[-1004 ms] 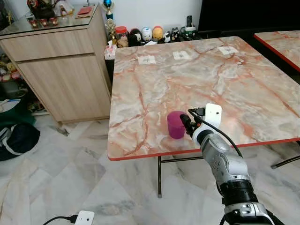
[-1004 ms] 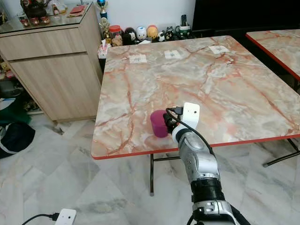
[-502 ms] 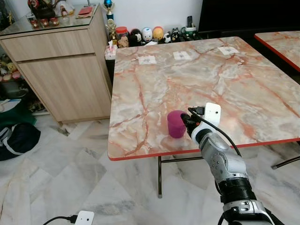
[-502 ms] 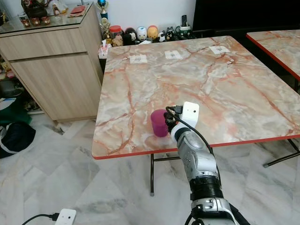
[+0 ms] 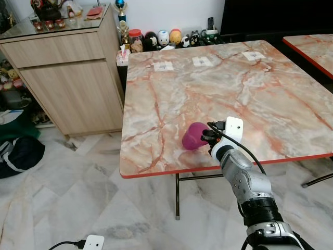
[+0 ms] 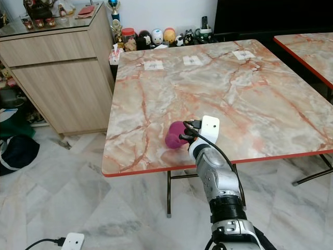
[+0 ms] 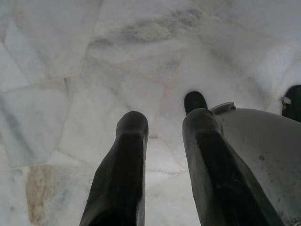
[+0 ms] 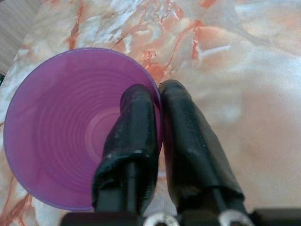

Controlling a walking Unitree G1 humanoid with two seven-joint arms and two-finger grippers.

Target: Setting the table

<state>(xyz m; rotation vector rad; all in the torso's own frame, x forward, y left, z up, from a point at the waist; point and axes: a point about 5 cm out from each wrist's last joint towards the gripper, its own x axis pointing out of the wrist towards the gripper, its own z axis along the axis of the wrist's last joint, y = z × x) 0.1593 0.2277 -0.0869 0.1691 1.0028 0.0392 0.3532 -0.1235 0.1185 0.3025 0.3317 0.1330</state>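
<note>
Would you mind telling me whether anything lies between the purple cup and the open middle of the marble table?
Nothing visible does. The right gripper pinches the rim of the purple cup, which is tilted near the table's near edge. The marble beyond it is bare up to three white cards near the far edge.

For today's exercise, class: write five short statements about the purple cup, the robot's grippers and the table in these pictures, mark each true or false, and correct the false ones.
1. The right gripper pinches the rim of the purple cup, one finger inside and one outside. True.
2. The purple cup stands upright. False: it is tilted, its mouth turned toward the gripper.
3. The cup is near the table's front edge. True.
4. Plates are laid on the table. False: besides the cup there are three small paper labels near the far edge.
5. The left gripper hovers over the table. False: it hangs above the marble floor.
</note>
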